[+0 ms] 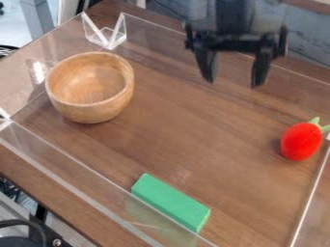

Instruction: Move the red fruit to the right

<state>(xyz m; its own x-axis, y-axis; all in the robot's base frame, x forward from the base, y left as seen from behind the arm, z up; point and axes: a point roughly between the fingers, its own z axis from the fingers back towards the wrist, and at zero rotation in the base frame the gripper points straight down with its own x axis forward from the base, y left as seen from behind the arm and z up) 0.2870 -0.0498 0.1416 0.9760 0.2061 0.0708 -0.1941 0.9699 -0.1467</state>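
Observation:
The red fruit [302,140], small, rounded and strawberry-like with a bit of green at its top, lies on the wooden table by the right wall of the clear tray. My gripper [233,66] hangs well above and to the upper left of it, pointing down. Its two black fingers are spread wide and hold nothing. No part of the gripper touches the fruit.
A wooden bowl [89,86] stands at the left. A flat green rectangular block [171,201] lies near the front edge. Low clear plastic walls [307,207] ring the table surface. A clear folded piece [103,33] sits at the back left corner.

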